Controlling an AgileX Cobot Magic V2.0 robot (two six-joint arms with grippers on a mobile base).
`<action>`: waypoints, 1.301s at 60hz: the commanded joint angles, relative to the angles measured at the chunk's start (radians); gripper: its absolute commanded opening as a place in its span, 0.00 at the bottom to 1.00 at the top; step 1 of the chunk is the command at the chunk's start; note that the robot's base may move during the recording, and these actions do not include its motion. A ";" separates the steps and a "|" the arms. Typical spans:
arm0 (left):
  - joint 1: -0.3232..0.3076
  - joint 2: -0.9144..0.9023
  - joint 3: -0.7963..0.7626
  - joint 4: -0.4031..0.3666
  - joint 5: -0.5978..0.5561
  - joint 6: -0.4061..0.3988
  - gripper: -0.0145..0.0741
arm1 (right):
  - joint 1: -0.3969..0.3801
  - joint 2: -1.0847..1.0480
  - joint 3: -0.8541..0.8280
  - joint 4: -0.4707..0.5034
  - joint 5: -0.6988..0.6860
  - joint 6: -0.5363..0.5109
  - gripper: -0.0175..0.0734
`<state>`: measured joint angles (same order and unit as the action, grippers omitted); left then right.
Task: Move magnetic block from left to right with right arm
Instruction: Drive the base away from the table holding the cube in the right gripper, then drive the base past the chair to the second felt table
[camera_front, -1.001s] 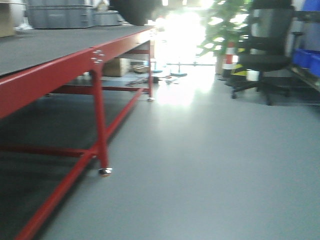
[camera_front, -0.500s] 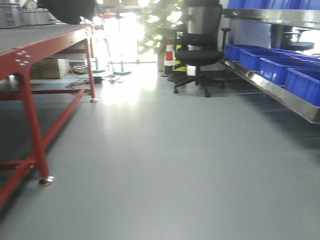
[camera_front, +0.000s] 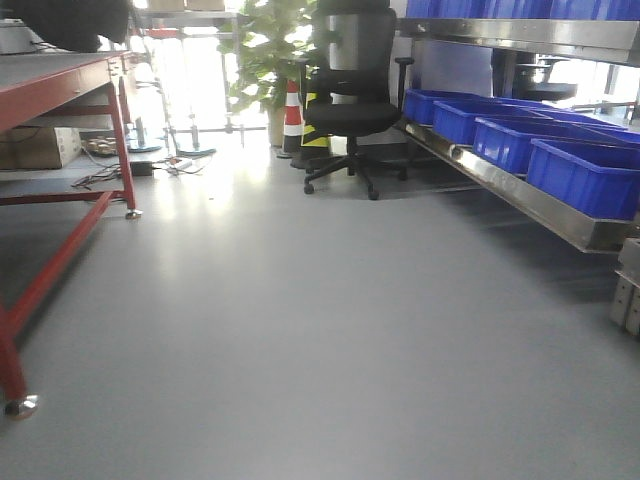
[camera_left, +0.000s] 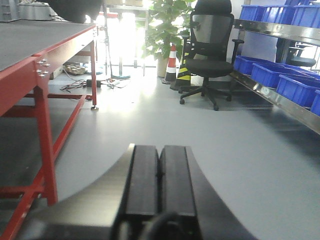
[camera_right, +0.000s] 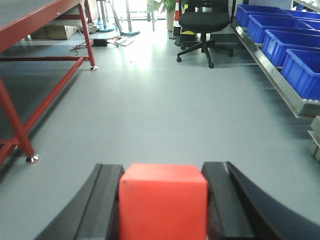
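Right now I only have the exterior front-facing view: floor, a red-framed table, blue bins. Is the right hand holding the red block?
Observer: Yes. In the right wrist view the small bright-red cube sits clamped between the black fingers of the right hand.
Operator: And the left hand?
Observer: The left hand is shut, its two black fingers pressed together with nothing between them.
Operator: Is the cube at a table?
Observer: No. Beyond it that view shows grey floor, and the red-framed table stands off to the left.
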<state>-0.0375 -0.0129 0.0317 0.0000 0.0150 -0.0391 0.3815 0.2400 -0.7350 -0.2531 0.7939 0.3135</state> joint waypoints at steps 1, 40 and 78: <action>-0.003 -0.016 0.009 0.000 -0.092 -0.008 0.03 | -0.005 0.018 -0.029 -0.019 -0.092 -0.010 0.35; -0.063 -0.016 0.009 0.000 -0.092 -0.008 0.03 | -0.005 0.018 -0.029 -0.019 -0.093 -0.010 0.35; -0.020 -0.016 0.009 0.000 -0.092 -0.008 0.03 | -0.005 0.018 -0.029 -0.019 -0.093 -0.010 0.35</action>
<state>-0.0698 -0.0129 0.0317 0.0000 0.0150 -0.0391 0.3815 0.2400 -0.7350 -0.2522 0.7921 0.3135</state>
